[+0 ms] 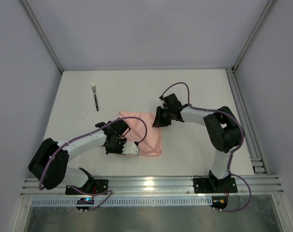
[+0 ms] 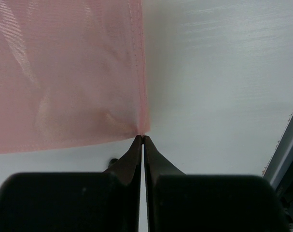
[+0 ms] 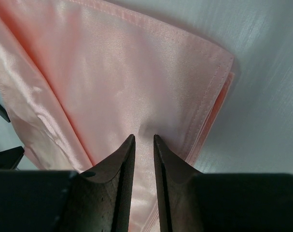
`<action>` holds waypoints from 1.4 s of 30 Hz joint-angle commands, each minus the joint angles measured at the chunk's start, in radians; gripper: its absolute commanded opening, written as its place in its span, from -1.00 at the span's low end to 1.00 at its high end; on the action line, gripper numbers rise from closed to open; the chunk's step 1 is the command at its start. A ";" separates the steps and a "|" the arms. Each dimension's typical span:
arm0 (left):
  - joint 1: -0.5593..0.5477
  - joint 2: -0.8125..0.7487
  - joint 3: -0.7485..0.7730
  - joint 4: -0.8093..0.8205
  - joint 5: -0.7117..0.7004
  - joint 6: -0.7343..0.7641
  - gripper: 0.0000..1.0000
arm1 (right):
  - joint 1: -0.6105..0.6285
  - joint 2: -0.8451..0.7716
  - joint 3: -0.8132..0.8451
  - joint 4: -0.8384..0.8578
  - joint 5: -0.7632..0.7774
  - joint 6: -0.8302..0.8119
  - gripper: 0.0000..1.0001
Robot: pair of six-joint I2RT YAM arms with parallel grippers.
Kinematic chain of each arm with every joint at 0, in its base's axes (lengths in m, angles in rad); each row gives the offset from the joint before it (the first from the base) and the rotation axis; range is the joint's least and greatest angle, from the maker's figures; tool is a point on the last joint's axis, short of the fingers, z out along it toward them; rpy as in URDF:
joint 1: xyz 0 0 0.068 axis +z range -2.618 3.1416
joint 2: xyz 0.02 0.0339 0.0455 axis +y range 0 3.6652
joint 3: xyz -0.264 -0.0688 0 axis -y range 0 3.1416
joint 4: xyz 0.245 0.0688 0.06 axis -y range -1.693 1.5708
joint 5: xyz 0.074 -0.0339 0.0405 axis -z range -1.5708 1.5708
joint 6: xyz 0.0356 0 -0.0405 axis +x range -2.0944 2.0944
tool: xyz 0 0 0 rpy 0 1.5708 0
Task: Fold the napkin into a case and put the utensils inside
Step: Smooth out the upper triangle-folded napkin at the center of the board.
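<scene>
The salmon-pink napkin lies folded in the middle of the white table. My left gripper is at its near left corner. In the left wrist view the napkin puckers at that corner, and the left gripper is shut with the corner pinched at its tips. My right gripper is at the far right corner. There its fingertips press on the napkin with a narrow gap and a small dimple between them. One utensil, a slim black stick with a white end, lies far left.
A metal rail runs along the near edge, and its end shows in the left wrist view. Another rail borders the table's right side. Grey walls close in the back and both sides.
</scene>
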 commanded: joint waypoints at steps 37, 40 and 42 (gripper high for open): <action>0.041 -0.022 -0.007 0.053 0.104 -0.133 -1.00 | 0.431 -0.795 -0.439 -0.064 0.015 -0.852 -0.06; 0.042 -0.024 -0.008 0.051 0.107 -0.136 -1.00 | 0.519 -0.862 -0.519 0.131 0.089 -0.802 -0.12; 0.042 -0.022 -0.008 0.053 0.109 -0.136 -1.00 | 0.553 -0.945 -0.571 0.293 0.141 -0.737 -0.13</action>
